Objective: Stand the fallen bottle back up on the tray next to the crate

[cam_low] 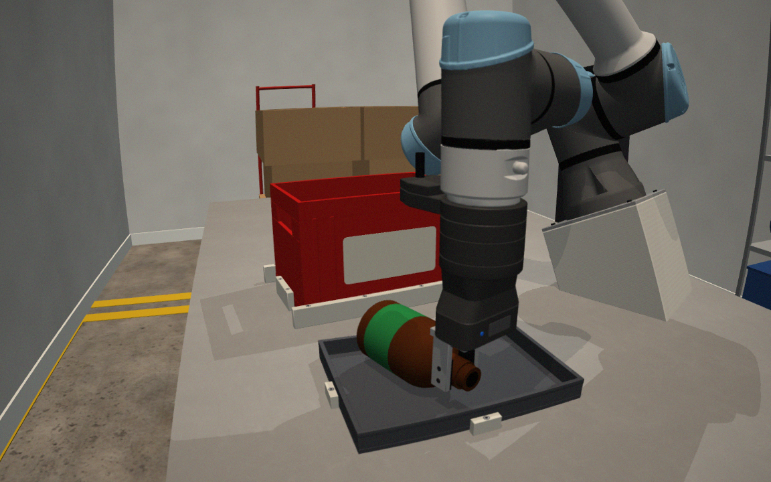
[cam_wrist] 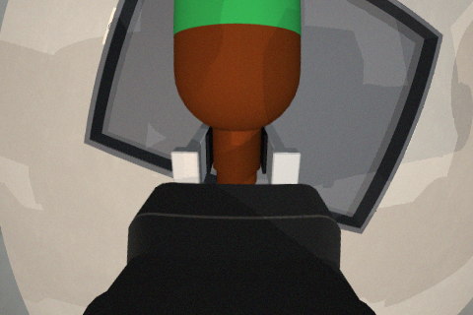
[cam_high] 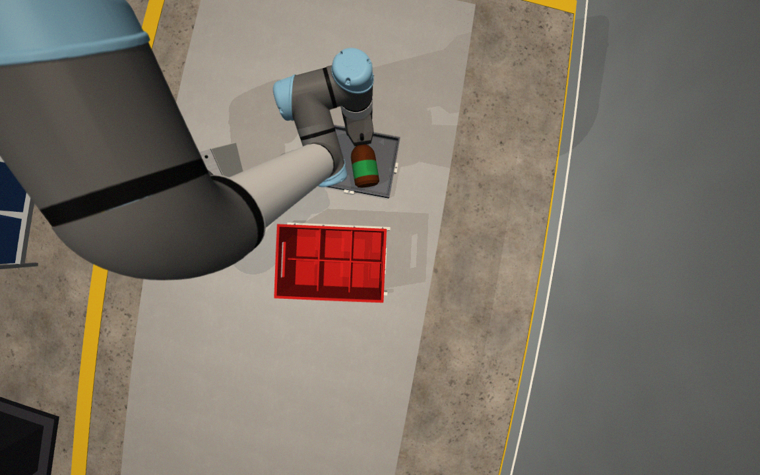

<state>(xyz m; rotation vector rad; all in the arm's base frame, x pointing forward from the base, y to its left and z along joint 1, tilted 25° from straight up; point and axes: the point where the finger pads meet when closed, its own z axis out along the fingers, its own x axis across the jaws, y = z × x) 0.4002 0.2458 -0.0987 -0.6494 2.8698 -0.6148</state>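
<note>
From above, the brown bottle [cam_high: 364, 166] with its green band lies on its side inside the dark tray [cam_high: 393, 160], base pointing toward the red crate [cam_high: 281, 262], which stands apart from the tray on the tabletop [cam_high: 253, 366]. The pincer [cam_high: 362, 140] sits at the bottle's neck end. The grasp looks made; the tipping-up itself has not begun, since the bottle is still lying lengthwise.

From the side, the pincer [cam_low: 457, 371] comes straight down and pinches the bottle's [cam_low: 403, 344] narrow neck, with one pale finger [cam_low: 441, 367] showing on the near side. The body looks to rest on or just above the tray [cam_low: 418, 432] floor; which of the two cannot be told. The crate [cam_low: 316, 252] behind carries a blank pale panel with no writing on it. Left to do: swing the neck upward, set the base down flat in the tray, release.

From the wrist, the neck of the bottle [cam_wrist: 236, 59] is pressed between the two fingers, the tray [cam_wrist: 394, 27] lying beneath. The green band is plain: no brand, lettering or print can be read anywhere.
</note>
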